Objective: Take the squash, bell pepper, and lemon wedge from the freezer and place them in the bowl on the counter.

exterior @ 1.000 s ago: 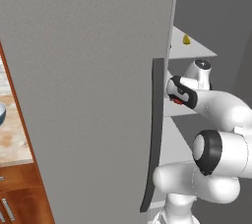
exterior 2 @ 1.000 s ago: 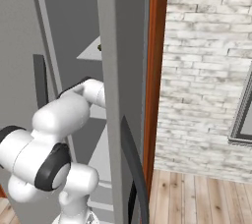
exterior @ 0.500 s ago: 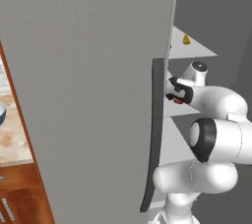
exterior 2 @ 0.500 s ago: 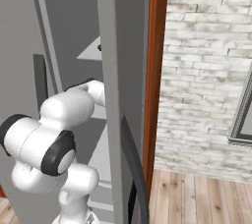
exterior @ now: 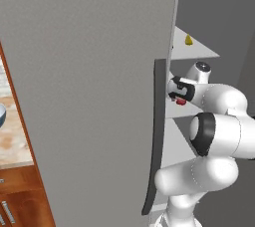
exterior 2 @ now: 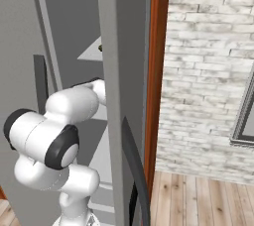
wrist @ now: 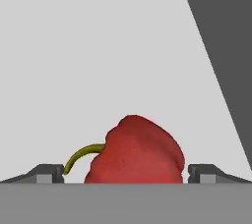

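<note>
Task judged at an early stage: inside the freezer (exterior: 89, 71), the gripper (wrist: 126, 174) stands with jaws wide either side of the bell pepper (wrist: 135, 152) on its shelf, ungrasped, the lemon wedge (exterior: 189, 40) lies a shelf higher, nothing visibly delivered.

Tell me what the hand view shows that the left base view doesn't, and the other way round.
Hand view: the bell pepper's upper part with its curved green stem, lying between the open gripper's fingertips on a pale shelf. Left base view: the lemon wedge on a higher shelf, the freezer's door and dark handle, the counter. Both: the red pepper, and freezer shelving.
</note>
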